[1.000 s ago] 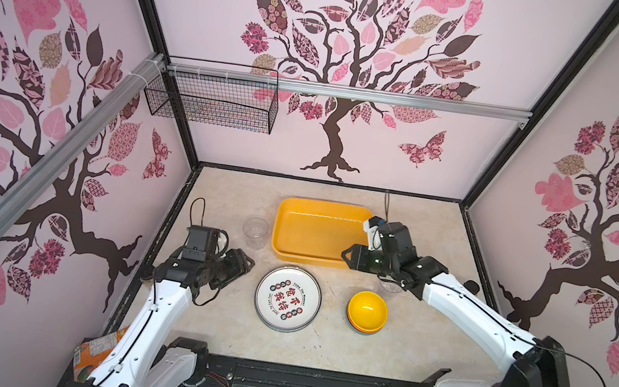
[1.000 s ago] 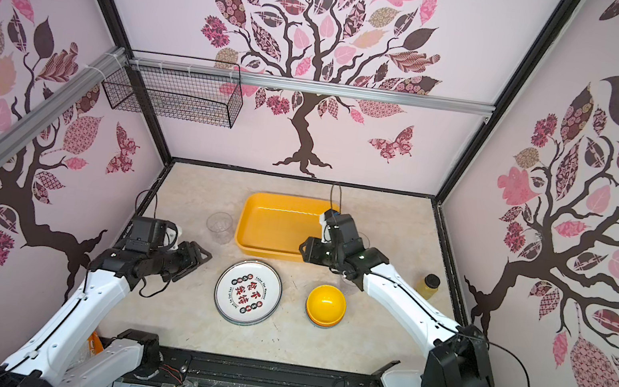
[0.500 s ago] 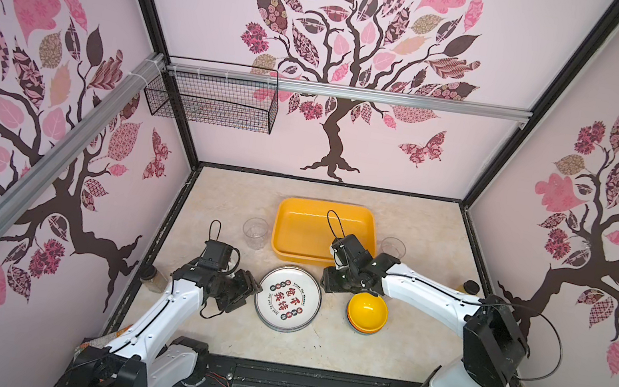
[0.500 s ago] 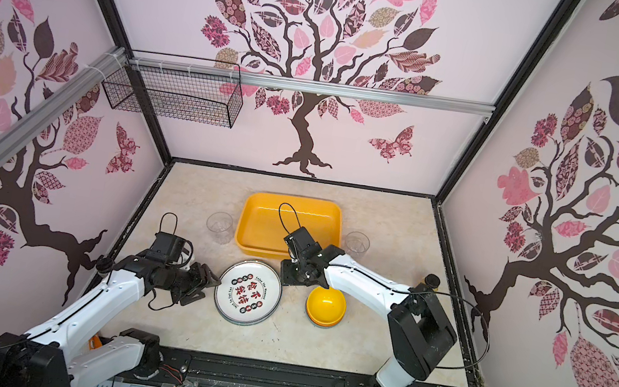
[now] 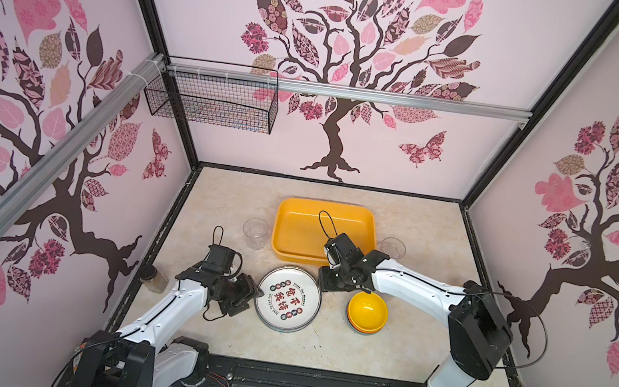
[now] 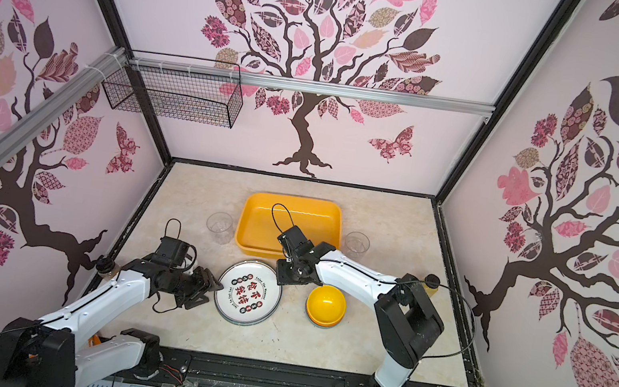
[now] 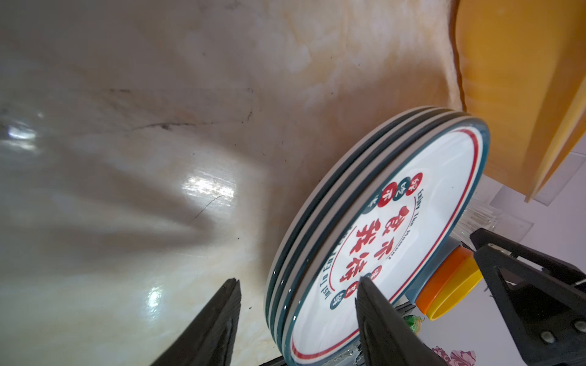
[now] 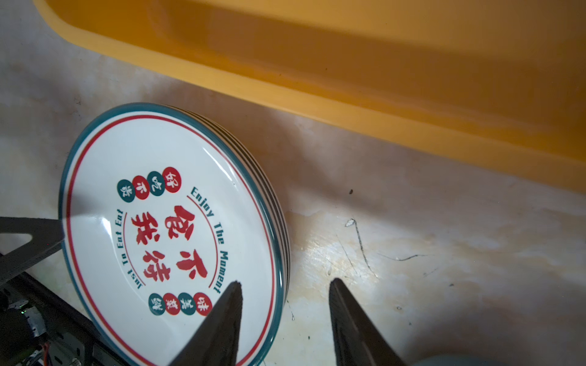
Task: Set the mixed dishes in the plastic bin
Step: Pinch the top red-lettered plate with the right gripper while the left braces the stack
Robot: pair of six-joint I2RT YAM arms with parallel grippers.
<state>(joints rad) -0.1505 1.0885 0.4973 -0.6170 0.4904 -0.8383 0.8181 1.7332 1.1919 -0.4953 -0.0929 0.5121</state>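
between the left end effector (image 7: 298,279) and the right end effector (image 8: 284,281) lies the stack of plates (image 5: 287,304), flat on the surface (image 5: 274,349) and not yet in the bin (image 5: 310,228), which sits just beyond the right one. both are released, gripping nothing: the left straddles the stack's rim, one finger over the top plate and one down by the surface; the right has one finger over the rim and one outside it. likely risks: a pinch catching only the top plate and splitting the stack, uneven lifting tilting it, or the right arm nudging the bowls (image 5: 367,311) beside it
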